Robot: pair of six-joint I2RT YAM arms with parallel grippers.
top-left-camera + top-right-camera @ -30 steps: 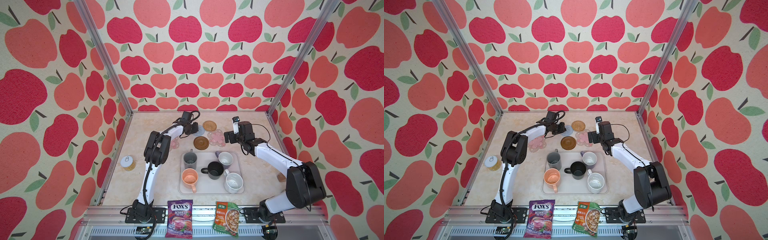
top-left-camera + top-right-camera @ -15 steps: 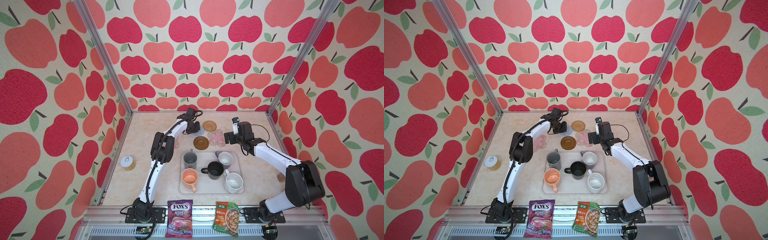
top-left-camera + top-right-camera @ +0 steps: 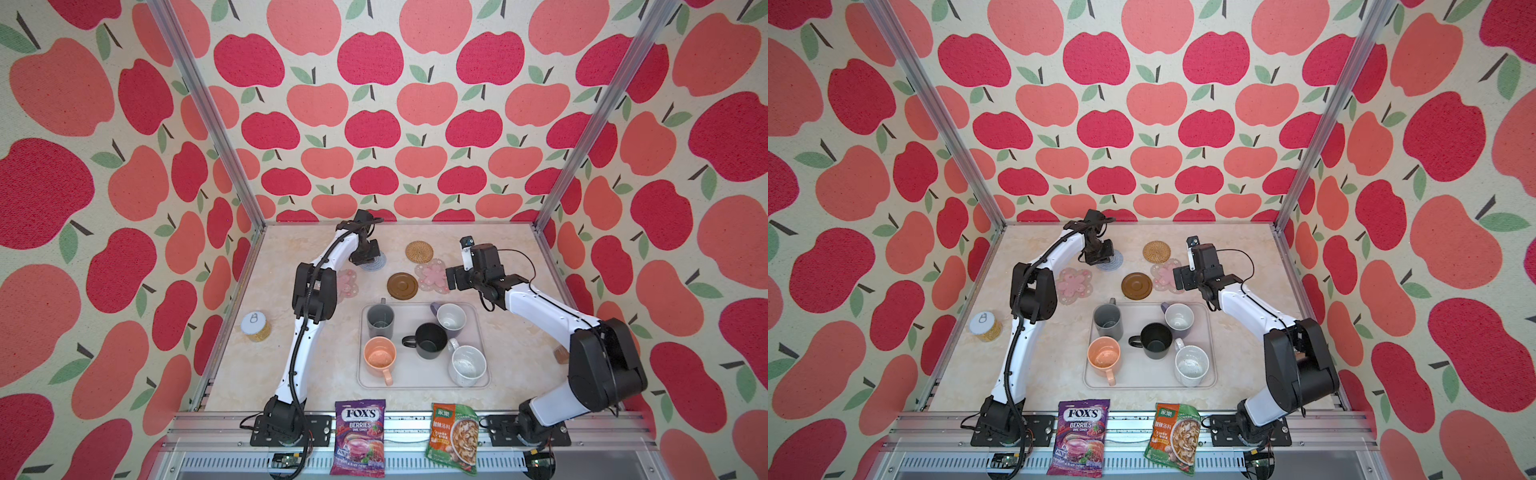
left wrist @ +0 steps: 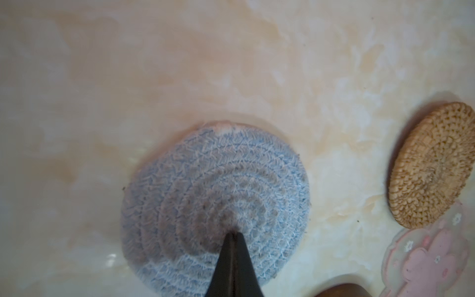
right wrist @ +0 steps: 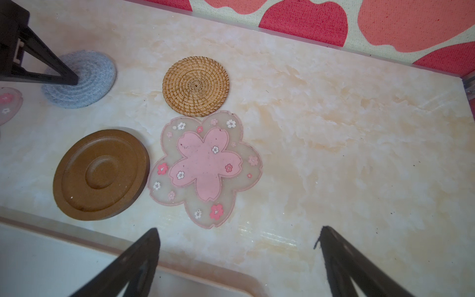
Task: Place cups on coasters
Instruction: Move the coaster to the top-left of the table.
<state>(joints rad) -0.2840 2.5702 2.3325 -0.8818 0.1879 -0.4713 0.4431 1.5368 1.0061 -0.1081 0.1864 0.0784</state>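
Far left, apart from the rest: small tin can with silver pull-tab lid [image 3: 254,326], yellowish contents, close to the wall. Pale marbled glossy tabletop [image 3: 291,257] under everything.

First pink flower-shaped rubbery coaster [image 3: 1074,284]: my left arm's elbow covers part of it in a top view. Near it sits the blue-grey woven round coaster [image 4: 205,185], a soft rope spiral. My left fingers [image 4: 233,240] are clenched, tips down on that weave near its centre. Can't tell whether they pinch any fibre. They block its near side in the left wrist view.

Centre: large pale rectangular plastic tray [image 3: 424,381] holds all five cups, none on a coaster:
- tall grey mug [image 3: 380,321]
- peach-orange mug [image 3: 379,355]
- black mug [image 3: 431,341]
- lavender mug with white inside [image 3: 451,318]
- speckled white mug [image 3: 467,365]

On the front rail are a purple FOX'S candy bag [image 3: 359,442] and a green-orange soup packet [image 3: 453,438].

Beyond the tray: brown round disc coaster [image 3: 402,285], hard, with a ringed recess. Woven tan rattan coaster [image 3: 419,251] touches the second pink flower-shaped coaster [image 5: 205,167], which has a translucent rim and small printed blossoms.

My right fingers [image 3: 452,284] are spread wide, released, over the tabletop between the tray edge and that flower coaster.

Far right: brownish thing [image 3: 561,355] behind my right arm, mostly hidden, can't identify it.
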